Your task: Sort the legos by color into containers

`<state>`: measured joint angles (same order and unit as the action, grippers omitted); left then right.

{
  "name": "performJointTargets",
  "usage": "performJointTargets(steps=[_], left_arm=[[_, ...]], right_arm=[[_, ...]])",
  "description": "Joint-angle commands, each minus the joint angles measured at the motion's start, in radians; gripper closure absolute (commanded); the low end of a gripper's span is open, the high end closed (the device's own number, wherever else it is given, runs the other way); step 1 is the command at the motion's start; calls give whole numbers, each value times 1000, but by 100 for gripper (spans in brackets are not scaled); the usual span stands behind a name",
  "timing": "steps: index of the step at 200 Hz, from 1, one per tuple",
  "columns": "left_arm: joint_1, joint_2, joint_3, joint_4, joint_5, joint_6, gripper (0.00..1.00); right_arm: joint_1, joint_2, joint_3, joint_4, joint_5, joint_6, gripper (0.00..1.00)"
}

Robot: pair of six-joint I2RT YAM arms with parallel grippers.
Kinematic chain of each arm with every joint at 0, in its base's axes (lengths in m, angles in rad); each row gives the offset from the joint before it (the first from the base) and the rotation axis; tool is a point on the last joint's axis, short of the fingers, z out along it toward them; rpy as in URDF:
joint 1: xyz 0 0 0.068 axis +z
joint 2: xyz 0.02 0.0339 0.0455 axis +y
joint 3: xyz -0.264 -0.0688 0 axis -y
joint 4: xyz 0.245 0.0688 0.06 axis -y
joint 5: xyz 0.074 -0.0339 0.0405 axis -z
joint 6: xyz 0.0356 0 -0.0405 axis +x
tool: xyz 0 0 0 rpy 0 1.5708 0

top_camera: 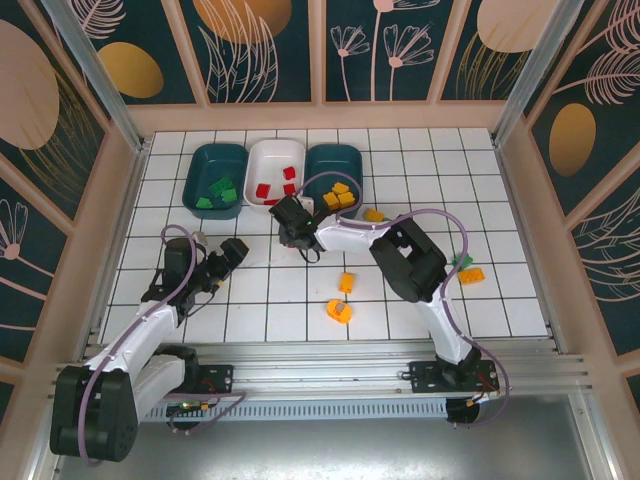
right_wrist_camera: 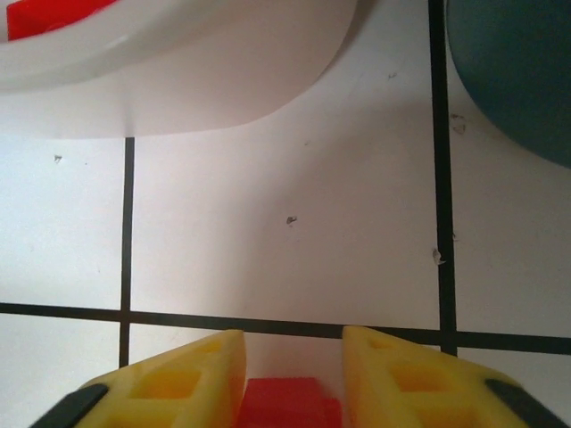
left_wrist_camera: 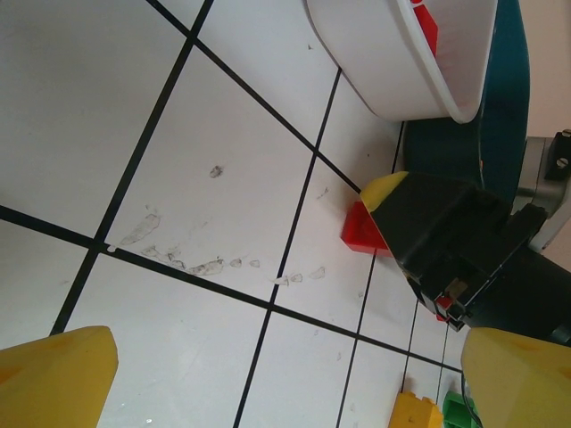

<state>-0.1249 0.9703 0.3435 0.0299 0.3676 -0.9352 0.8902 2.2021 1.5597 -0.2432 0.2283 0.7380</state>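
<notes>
Our right claw (right_wrist_camera: 292, 343) pinches a small red plastic brick (right_wrist_camera: 287, 403) beside the white plastic tub (right_wrist_camera: 223, 98) of reds (top_camera: 263, 190), we reckon its destination; left claw (left_wrist_camera: 290, 357) gapes wide, empty.

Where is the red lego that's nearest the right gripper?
In the right wrist view, the red lego sits on a floor tile between the fingers of the right gripper, just on the near side of the white tub.
</notes>
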Motion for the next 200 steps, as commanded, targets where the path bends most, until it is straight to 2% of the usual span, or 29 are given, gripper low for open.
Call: performJointTargets(steps=[1, 22, 59, 93, 116, 172, 200], left_arm=[[5, 4, -11, 11, 16, 24, 1], [5, 1, -12, 10, 15, 25, 2], [5, 8, -1, 0, 7, 33, 2], [5, -1, 9, 18, 7, 6, 1], [4, 1, 2, 25, 31, -2, 2], [5, 21, -17, 44, 100, 3, 1], [4, 10, -14, 45, 118, 5, 2]], right_arm=[[1, -47, -28, 27, -4, 0, 73], [7, -83, -40, 40, 10, -23, 76], [9, -167, -33, 66, 33, -93, 77], [-15, -145, 50, 79, 41, -167, 77], [-46, -87, 114, 107, -2, -194, 76], [-108, 127, 430, -20, -33, -232, 73], [-136, 207, 584, -100, -54, -239, 63]])
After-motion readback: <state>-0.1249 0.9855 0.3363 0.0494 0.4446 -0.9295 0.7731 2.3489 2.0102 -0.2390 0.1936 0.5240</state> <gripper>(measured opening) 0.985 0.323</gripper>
